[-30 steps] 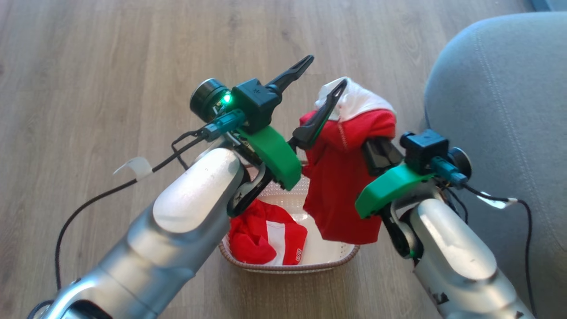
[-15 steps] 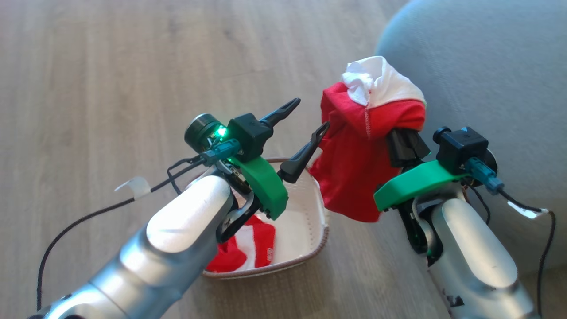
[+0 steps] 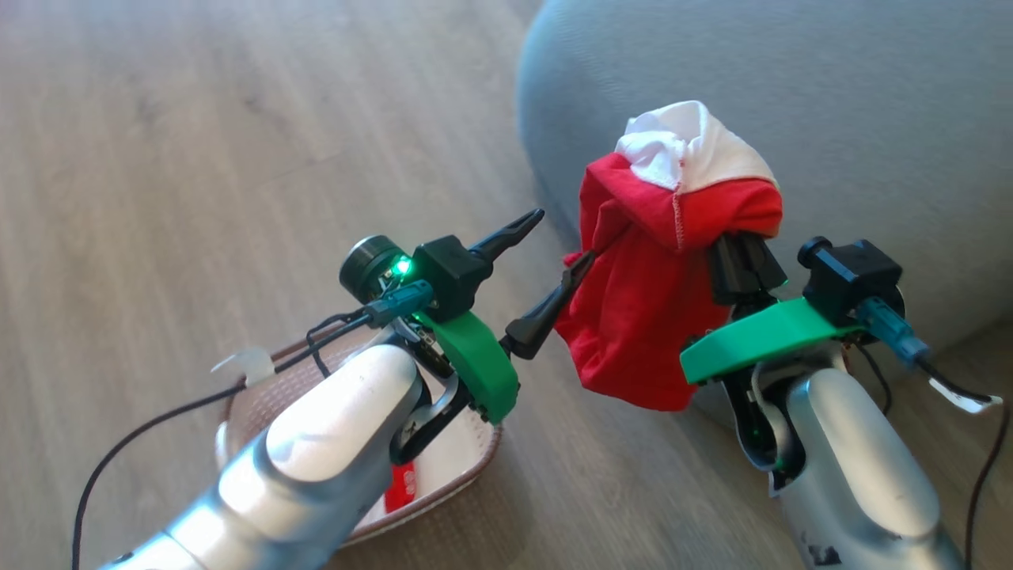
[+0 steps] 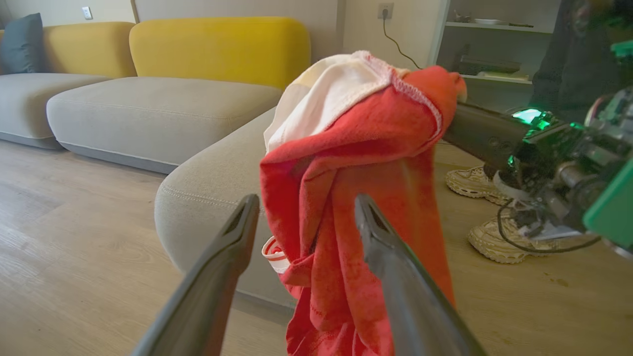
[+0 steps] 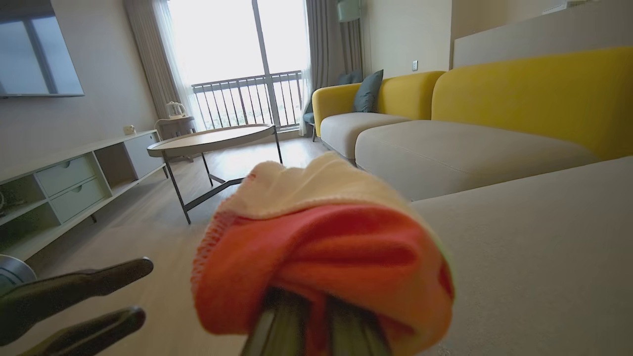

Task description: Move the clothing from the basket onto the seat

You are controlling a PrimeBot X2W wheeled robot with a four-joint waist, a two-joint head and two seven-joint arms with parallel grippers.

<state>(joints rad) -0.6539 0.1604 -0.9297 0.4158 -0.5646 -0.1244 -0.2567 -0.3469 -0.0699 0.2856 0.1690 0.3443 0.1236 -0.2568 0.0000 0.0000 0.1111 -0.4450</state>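
Right hand (image 3: 736, 261) clenched on red garment (image 3: 649, 317), aloft beside seat (image 3: 791, 95) edge. Left hand (image 3: 563, 236) released, at garment's 9 o'clock. Second garment (image 3: 401, 487) in basket (image 3: 475, 467), 7 o'clock.

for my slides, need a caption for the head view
Right end effector holds a red garment up beside the seat; left end effector open, basket lower left.

Seemingly a home living room: yellow sofa (image 5: 519, 89), coffee table (image 5: 212, 140), television (image 5: 39, 54), balcony door (image 5: 237, 64).

Silver forearms (image 3: 340, 412) are seen; green brackets (image 3: 760, 340) are fitted. A lamp (image 3: 404, 267) is lit at the left bracket's (image 3: 475, 364) eleven o'clock.
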